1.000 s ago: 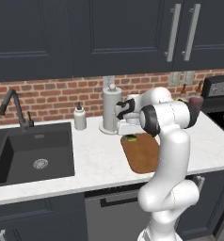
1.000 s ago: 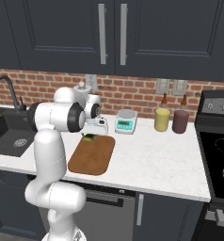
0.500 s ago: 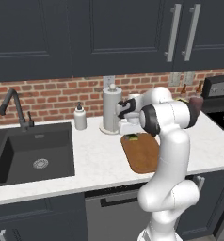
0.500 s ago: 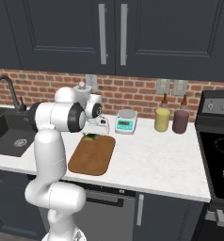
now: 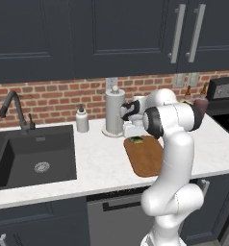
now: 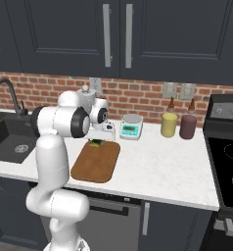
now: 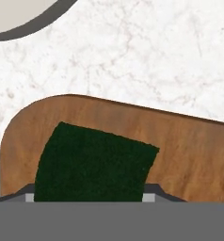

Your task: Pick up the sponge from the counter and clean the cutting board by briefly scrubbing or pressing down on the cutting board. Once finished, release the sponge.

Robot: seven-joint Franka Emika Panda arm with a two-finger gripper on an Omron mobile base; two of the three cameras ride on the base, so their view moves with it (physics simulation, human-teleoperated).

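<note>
The brown wooden cutting board (image 5: 147, 158) (image 6: 96, 164) (image 7: 189, 146) lies on the white marble counter (image 5: 102, 163) (image 6: 157, 166) (image 7: 132, 56). The sponge (image 5: 135, 140) (image 6: 95, 142) (image 7: 95, 162) rests dark green side up on the board's far left corner. My gripper (image 5: 134, 133) (image 6: 101, 136) (image 7: 90, 196) points straight down over it, shut on the sponge, whose sides fill the gap between the fingertips. The sponge's yellow-green underside is hidden in the hand view.
A paper towel holder (image 5: 114, 111) stands just behind the board, its round base (image 7: 20, 14) close to the sponge. Soap dispenser (image 5: 82, 120), faucet (image 5: 13, 108) and black sink (image 5: 30, 153) are to the left. A kitchen scale (image 6: 131, 127), two bottles (image 6: 169, 122) (image 6: 188, 125) and the stovetop (image 6: 228, 171) are to the right.
</note>
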